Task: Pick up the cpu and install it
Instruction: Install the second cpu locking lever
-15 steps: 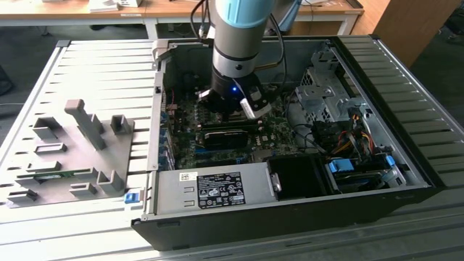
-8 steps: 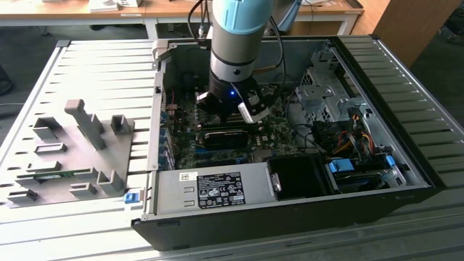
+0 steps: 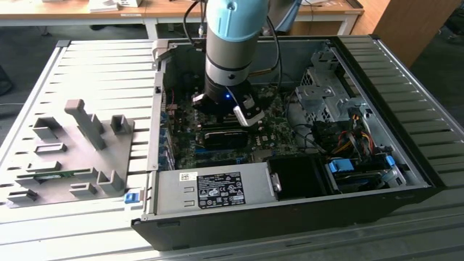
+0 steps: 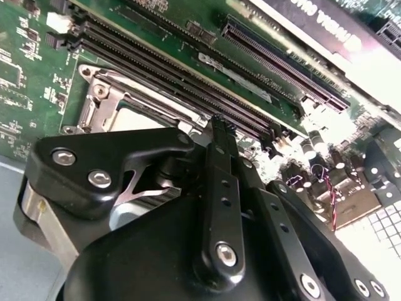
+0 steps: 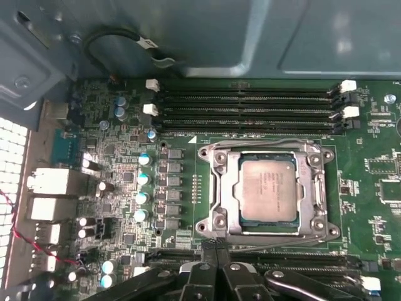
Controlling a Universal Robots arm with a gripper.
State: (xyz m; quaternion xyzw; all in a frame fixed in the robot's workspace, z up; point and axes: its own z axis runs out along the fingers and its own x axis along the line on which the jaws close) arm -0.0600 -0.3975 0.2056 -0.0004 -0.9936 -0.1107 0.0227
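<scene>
The cpu (image 5: 268,189), a square chip with a silver top and thin green rim, lies flat inside the metal frame of the socket (image 5: 218,188) on the green motherboard. In the second wrist view a pale part of the cpu (image 4: 133,119) shows behind the black finger linkage. My gripper (image 5: 215,249) hovers just beside the socket's edge, over the memory slots, fingers pressed together with nothing between them. In the exterior view the gripper (image 3: 219,120) hangs low inside the open computer case, over the board's middle.
Long memory slots (image 5: 250,106) run beside the socket on two sides. Capacitors (image 5: 143,179) and rear ports (image 5: 50,182) stand nearby. The case holds a power supply (image 3: 210,190), a drive cage (image 3: 326,92) and loose cables (image 3: 348,138). A grey parts fixture (image 3: 73,152) lies at the exterior view's left.
</scene>
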